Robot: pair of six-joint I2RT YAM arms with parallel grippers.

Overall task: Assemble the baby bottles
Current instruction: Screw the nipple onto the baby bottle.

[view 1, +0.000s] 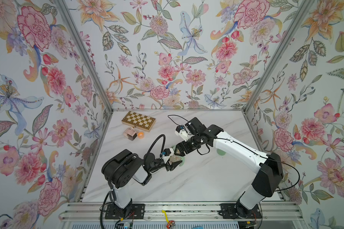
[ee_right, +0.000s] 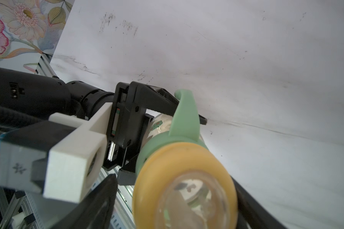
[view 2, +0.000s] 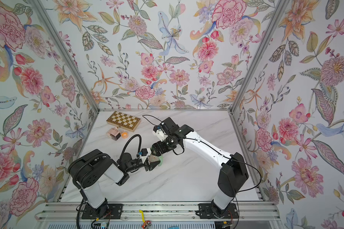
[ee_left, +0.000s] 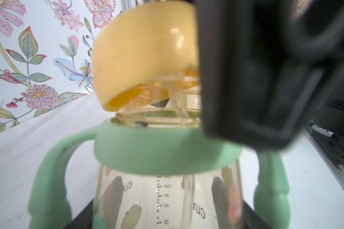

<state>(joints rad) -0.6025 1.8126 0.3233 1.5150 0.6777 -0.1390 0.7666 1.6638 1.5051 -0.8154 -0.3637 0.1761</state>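
Mid-table, the bottle [ee_left: 167, 198] is clamped by the left gripper [view 1: 175, 161] so its neck is steadied. The yellow collar [ee_left: 145, 53] is perched crooked there, not yet screwed down, and is straddled by the right gripper [view 1: 176, 150], jaws parted wide.

A white, grey-veined marble-pattern worktop [view 1: 197, 178] carries everything, with an aluminium rail [view 1: 177, 208] running along its near edge. Toward the far left corner lies a folded wooden chessboard box [view 1: 138, 121], checkered face up and set at a slant. Just in front of it stands a pink-and-brown cube-shaped bottle [view 1: 130, 133], and just beside that, toward the middle, is a small round orange piece [view 1: 140, 135]. Well apart from these, on the right half, a pale green dome cap [view 1: 219, 152] rests on the surface, only partly in view. Dark scuff marks [ee_right: 117, 23] smudge the worktop in the right wrist view.
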